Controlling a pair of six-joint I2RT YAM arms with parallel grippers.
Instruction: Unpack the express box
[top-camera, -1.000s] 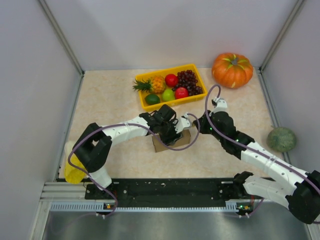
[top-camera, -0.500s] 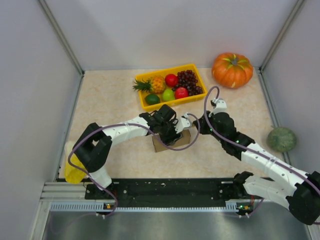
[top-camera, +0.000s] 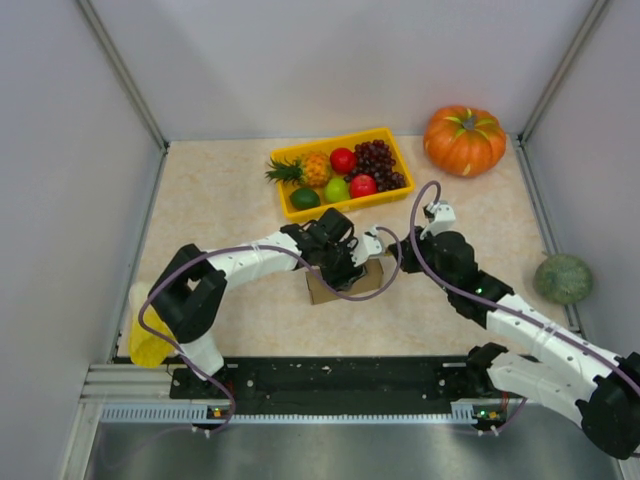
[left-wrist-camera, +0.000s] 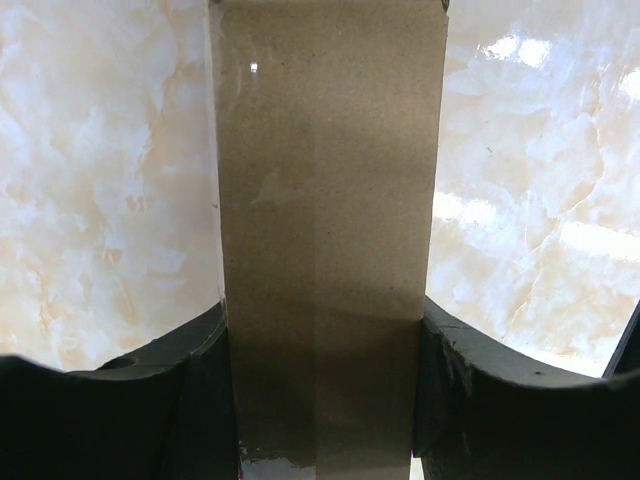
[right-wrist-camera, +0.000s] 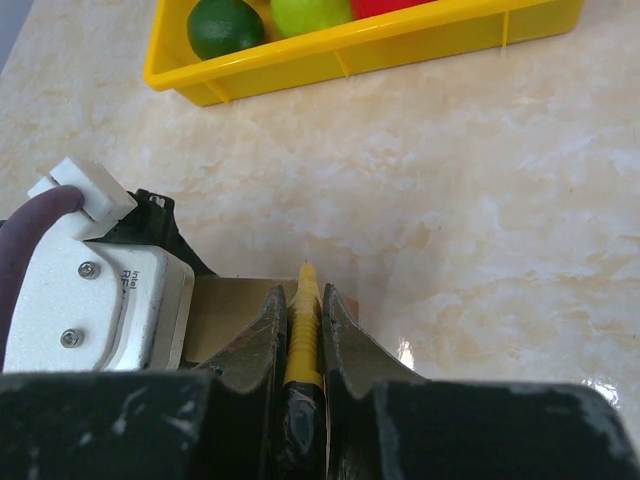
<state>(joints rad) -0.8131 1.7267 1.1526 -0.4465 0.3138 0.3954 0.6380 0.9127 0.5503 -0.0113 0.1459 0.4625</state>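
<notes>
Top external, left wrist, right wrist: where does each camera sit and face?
Top external: above and behind the bases, looking down at the table; both arms show, meeting at the express box.
Left wrist: on the left arm, looking down at the box clamped in the left gripper.
Right wrist: on the right arm, facing the yellow tray; the right gripper pinches a thin yellow tool.
Shared: all three see the box; top and right wrist see the tray.

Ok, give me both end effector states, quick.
Left end effector: closed on the express box.
Right end effector: closed on a thin yellow tool.
</notes>
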